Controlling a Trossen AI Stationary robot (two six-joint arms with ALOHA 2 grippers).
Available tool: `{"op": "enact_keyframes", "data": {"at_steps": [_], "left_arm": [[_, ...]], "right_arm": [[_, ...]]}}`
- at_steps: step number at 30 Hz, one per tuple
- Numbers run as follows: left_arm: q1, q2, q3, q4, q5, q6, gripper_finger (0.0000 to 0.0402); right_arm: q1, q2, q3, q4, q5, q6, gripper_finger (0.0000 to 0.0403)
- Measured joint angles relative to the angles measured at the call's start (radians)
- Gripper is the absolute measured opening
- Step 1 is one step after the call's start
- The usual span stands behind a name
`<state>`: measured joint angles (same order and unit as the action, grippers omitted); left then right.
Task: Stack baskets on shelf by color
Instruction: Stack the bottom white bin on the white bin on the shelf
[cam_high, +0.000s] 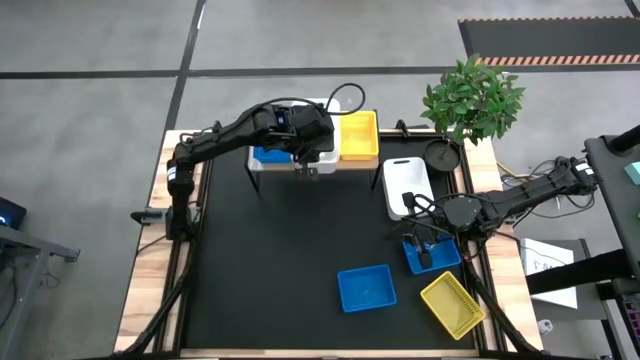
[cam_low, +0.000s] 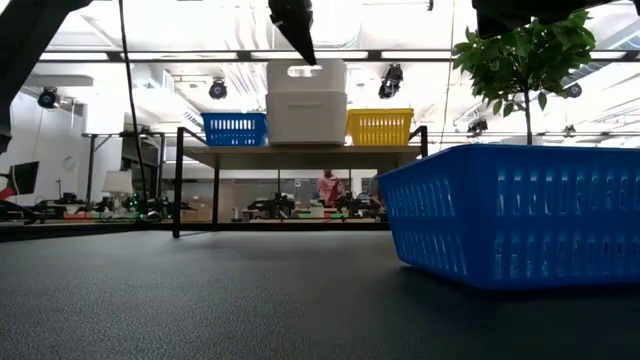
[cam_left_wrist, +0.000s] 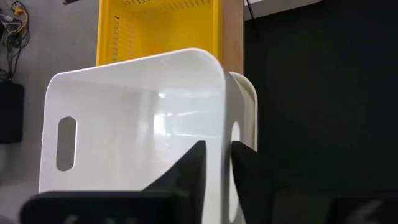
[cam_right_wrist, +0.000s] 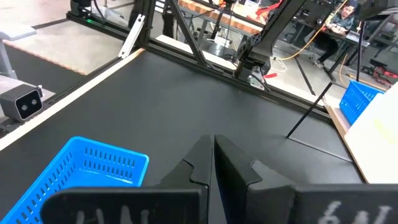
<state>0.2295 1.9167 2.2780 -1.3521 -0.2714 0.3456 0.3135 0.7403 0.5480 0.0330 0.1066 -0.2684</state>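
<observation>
The shelf (cam_low: 300, 149) stands at the table's far edge. It carries a blue basket (cam_high: 268, 155) on the left, two white baskets stacked in the middle and a yellow basket (cam_high: 359, 135) on the right. My left gripper (cam_left_wrist: 219, 163) is over the upper white basket (cam_left_wrist: 137, 118), narrowly open. One finger is inside the basket's near wall and one outside. My right gripper (cam_right_wrist: 213, 155) hovers shut over a blue basket (cam_high: 440, 256) at the table's right side and holds nothing. My left gripper's fingers straddle the near wall (cam_left_wrist: 222, 134) of the upper white basket, slanting down from above. Whether they touch the wall I cannot tell. The basket sits nested in the white basket (cam_left_wrist: 249, 102) below it.
On the table lie a white basket (cam_high: 408, 187), a second blue basket (cam_high: 366, 288) and a yellow basket (cam_high: 452, 304) near the right front corner. A potted plant (cam_high: 472, 100) stands at the far right corner. The black middle of the table is bare.
</observation>
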Motion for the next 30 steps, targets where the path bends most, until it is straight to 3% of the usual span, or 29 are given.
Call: {"op": "enact_keyframes", "data": {"at_steps": [9, 15, 19, 23, 27, 30], "left_arm": [[-0.026, -0.042, 0.000, -0.024, 0.030, -0.048, 0.0108], [-0.157, -0.088, -0.052, 0.057, 0.055, -0.076, 0.0109], [-0.273, -0.141, -0.228, 0.277, 0.058, -0.059, 0.0109], [-0.358, -0.186, -0.483, 0.459, 0.032, -0.042, 0.0109], [-0.378, -0.235, -0.728, 0.543, -0.107, -0.049, 0.0108], [-0.337, -0.268, -0.892, 0.707, -0.133, -0.041, 0.0089]], "right_arm": [[0.000, 0.000, 0.000, -0.022, 0.000, 0.008, 0.0011], [0.000, 0.000, 0.000, -0.034, 0.000, 0.009, 0.0011], [0.000, 0.000, 0.000, -0.034, 0.000, 0.003, 0.0011], [0.000, 0.000, 0.000, -0.029, 0.000, -0.013, 0.0011], [0.000, 0.000, 0.000, -0.029, 0.000, -0.008, 0.0011], [0.000, 0.000, 0.000, -0.028, 0.000, -0.007, 0.0011]]}}
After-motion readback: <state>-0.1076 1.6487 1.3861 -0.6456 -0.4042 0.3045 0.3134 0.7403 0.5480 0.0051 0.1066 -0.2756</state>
